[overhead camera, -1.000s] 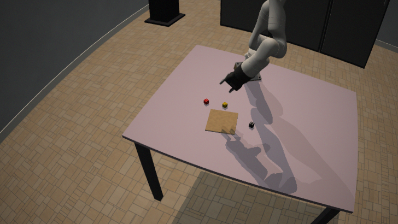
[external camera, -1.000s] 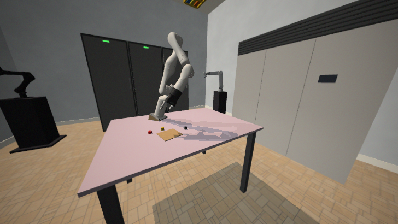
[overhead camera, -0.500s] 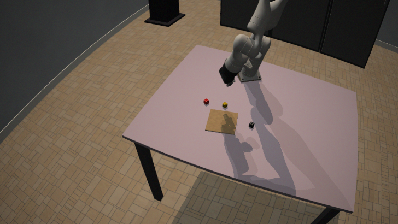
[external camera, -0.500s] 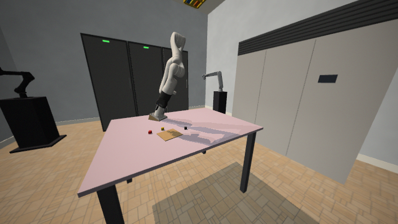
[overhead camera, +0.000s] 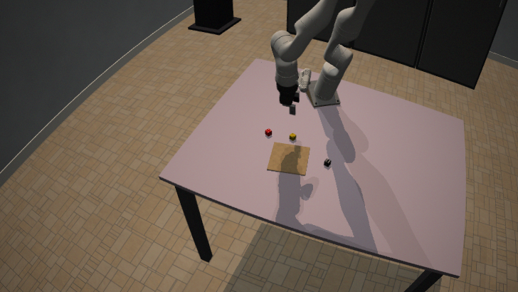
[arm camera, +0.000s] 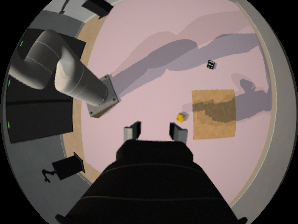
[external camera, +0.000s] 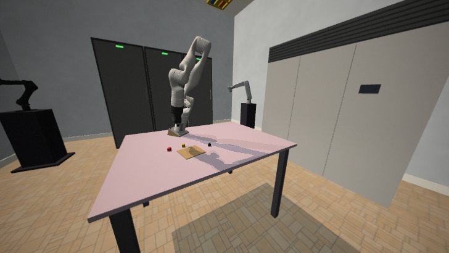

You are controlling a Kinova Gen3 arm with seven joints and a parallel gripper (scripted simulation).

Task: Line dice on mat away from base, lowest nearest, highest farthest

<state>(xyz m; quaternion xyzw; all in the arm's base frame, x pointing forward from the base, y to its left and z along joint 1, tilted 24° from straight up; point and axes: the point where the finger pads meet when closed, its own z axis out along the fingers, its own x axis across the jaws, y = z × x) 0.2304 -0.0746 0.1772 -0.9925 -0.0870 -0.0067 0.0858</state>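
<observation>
A tan square mat [overhead camera: 289, 158] lies flat on the pink table; it also shows in the exterior view [external camera: 190, 152] and the wrist view [arm camera: 214, 115]. A red die [overhead camera: 267, 132] and a yellow die [overhead camera: 292, 137] sit on the table just off the mat's edge nearest the base. A black die [overhead camera: 327, 162] sits on the table beside the mat's right edge. In the wrist view I see the yellow die [arm camera: 181, 117] and the black die [arm camera: 210, 64]; the red die is hidden. My gripper [overhead camera: 292, 109] hangs open and empty, pointing down, high above the table between the base and the dice.
The arm's base plate [overhead camera: 323, 97] is bolted at the table's far side, close to the gripper. Dark cabinets [overhead camera: 427, 32] stand behind the table. Another arm on a black pedestal [external camera: 247, 113] stands beyond the table's far corner.
</observation>
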